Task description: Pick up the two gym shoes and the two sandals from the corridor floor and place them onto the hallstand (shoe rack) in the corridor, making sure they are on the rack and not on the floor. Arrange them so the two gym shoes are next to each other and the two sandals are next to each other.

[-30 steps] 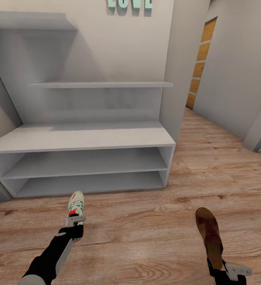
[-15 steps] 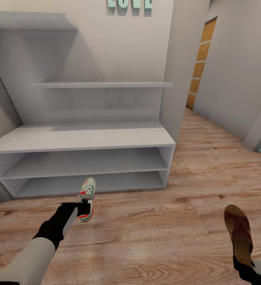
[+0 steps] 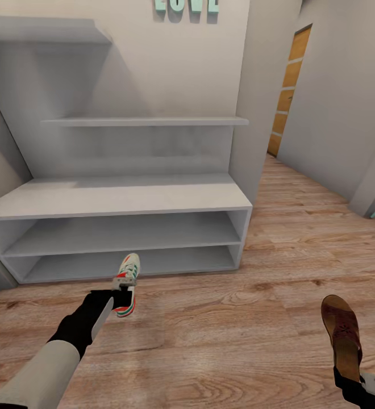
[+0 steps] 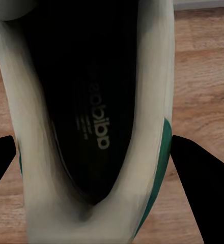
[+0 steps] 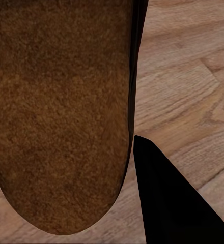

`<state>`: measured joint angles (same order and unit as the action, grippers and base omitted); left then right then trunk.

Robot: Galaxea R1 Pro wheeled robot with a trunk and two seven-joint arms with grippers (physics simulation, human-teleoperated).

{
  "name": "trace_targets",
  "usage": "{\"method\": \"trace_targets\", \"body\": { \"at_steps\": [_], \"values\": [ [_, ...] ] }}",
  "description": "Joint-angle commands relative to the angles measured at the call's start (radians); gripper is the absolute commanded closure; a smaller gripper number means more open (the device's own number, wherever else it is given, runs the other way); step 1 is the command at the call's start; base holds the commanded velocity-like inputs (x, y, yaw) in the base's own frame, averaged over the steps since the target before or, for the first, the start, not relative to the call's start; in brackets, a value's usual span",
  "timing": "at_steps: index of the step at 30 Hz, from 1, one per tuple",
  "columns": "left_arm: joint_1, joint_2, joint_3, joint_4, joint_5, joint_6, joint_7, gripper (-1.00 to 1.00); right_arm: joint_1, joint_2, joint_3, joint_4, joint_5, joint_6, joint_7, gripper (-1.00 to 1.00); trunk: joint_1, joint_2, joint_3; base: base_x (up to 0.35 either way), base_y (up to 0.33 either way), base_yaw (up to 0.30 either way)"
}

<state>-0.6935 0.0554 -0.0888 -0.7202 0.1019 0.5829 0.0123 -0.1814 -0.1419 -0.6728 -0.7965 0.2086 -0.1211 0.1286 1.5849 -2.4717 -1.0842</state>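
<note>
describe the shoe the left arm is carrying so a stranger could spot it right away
Start at the pale grey hallstand against the wall. Above the wood floor just before its lowest shelf, the left gripper holds one gym shoe. It is cream-white with green and red-orange accents, unlike the brown sandal held at far right.

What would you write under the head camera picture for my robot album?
Left tool carries a gym shoe toward the grey hallstand; right tool holds a brown sandal.
</note>
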Motion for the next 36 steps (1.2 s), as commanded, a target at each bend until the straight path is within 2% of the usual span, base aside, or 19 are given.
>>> {"method": "trace_targets", "body": {
  "at_steps": [1,9,18,22,28,36],
  "values": [
    [-0.001,0.001,-0.006,-0.002,0.007,0.005,0.008,1.00,-0.001,0.001,-0.006,0.000,0.006,-0.003,0.007,1.00,0.000,0.000,-0.001,0.000,0.000,0.000],
    [-0.004,0.003,-0.011,-0.005,0.006,0.005,0.012,1.00,-0.001,0.001,-0.007,0.000,0.006,-0.003,0.006,1.00,0.000,0.000,-0.001,0.000,0.000,0.000],
    [-0.055,-0.003,-0.012,-0.005,0.005,0.019,0.013,1.00,-0.001,0.001,-0.007,0.000,0.006,-0.003,0.006,1.00,0.000,0.000,-0.001,0.000,0.000,0.000],
    [-0.066,-0.008,-0.012,-0.005,-0.011,0.042,0.013,1.00,-0.001,0.001,-0.007,0.000,0.006,-0.003,0.006,1.00,0.015,-0.028,-0.017,0.000,0.000,0.000],
    [-0.072,-0.010,-0.009,-0.005,-0.070,0.052,0.014,1.00,-0.001,0.001,-0.007,-0.001,0.006,-0.003,0.006,1.00,0.018,-0.030,-0.048,0.000,0.000,0.000],
    [-0.077,-0.008,-0.008,-0.006,-0.085,0.054,0.014,1.00,-0.001,0.001,-0.007,0.000,0.006,-0.003,0.006,1.00,0.021,-0.031,-0.088,0.000,0.000,0.000]
  ]
}}
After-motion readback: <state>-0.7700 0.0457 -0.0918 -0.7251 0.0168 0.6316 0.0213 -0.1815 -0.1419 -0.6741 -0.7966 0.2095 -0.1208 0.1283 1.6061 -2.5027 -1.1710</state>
